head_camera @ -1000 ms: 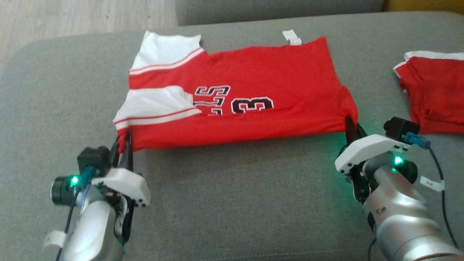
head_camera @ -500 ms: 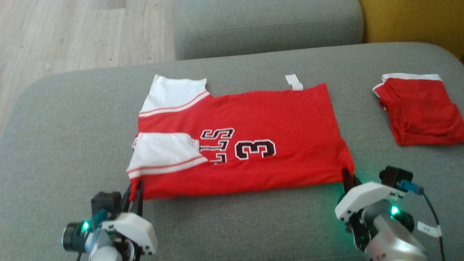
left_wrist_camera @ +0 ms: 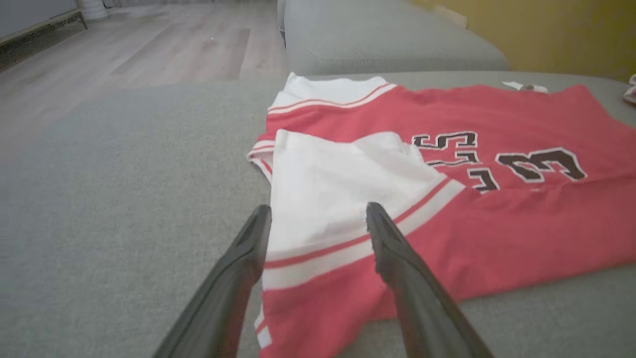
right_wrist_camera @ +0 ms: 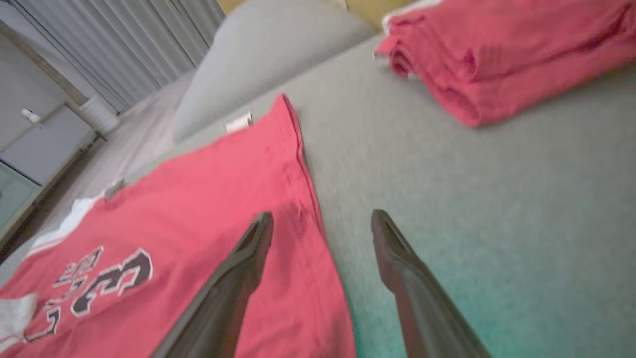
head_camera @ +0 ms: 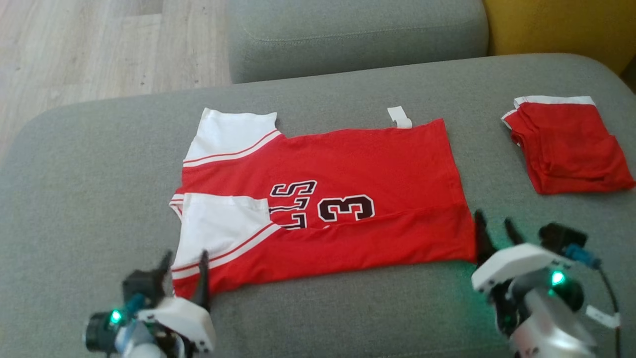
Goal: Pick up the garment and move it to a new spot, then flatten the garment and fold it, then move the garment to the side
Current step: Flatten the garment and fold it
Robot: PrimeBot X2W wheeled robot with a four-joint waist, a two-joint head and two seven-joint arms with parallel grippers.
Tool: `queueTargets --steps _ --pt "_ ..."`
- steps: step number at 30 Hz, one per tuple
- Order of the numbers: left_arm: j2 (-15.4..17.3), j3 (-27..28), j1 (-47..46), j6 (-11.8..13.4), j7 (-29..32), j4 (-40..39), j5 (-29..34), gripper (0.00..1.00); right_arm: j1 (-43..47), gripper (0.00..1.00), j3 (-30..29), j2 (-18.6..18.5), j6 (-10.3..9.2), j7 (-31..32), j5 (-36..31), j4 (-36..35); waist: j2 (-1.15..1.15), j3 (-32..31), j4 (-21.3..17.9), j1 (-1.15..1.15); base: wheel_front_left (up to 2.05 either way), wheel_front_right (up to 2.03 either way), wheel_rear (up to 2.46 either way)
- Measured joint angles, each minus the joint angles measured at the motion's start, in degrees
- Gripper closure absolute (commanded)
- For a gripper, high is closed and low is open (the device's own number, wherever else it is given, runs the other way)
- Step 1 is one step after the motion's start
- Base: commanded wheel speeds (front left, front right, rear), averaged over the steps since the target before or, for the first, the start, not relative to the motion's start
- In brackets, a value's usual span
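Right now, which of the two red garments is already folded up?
The small red bundle at the right end of the sofa, its layers stacked compactly. The numbered jersey lies spread out wide in the middle.

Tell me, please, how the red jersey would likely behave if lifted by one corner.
The red jersey lies flat and creased on the sofa, so it would probably sag and drape. Its folded-over white sleeve would likely fall open. It looks thin, so light.
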Motion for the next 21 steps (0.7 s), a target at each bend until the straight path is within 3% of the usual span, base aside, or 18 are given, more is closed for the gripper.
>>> queueTargets --steps 5,10,14,16,19,21 --pt "0.13 2.89 -2.26 1.07 -2.45 -4.20 -0.99 0.00 0.04 0.00 -5.05 0.00 0.00 -1.38 -4.20 -10.11 0.00 1.32 -0.73 0.00 0.00 0.00 0.00" --pt "0.77 3.39 -7.25 -0.11 -2.97 -7.69 -1.03 0.00 1.07 0.00 -7.05 0.01 0.00 -1.85 -5.42 -20.57 0.00 3.58 -1.45 0.00 0.00 0.00 0.00" --pt "2.72 2.81 -14.23 -3.82 -0.99 -7.68 -1.58 0.00 1.23 0.00 -7.42 0.02 0.00 0.48 -6.75 -27.57 0.00 6.18 -2.09 0.00 0.00 0.00 0.00" --pt "4.33 1.52 -19.44 -7.59 2.59 -6.62 -2.48 0.00 1.03 0.00 -7.42 0.03 0.00 2.10 -7.42 -30.64 0.00 7.80 -2.39 0.00 0.00 0.00 0.00" --pt "5.01 0.33 -25.19 -9.68 6.67 -4.76 -4.90 0.00 0.38 0.00 -7.44 0.08 0.00 3.75 -8.04 -33.31 0.00 9.57 -2.65 0.00 0.00 0.00 0.00" --pt "7.14 -2.26 -31.27 -10.67 10.42 -2.27 -5.04 0.00 -0.73 0.00 -7.20 0.08 0.00 5.19 -8.46 -35.65 0.00 11.50 -2.97 0.00 0.00 0.00 0.00"
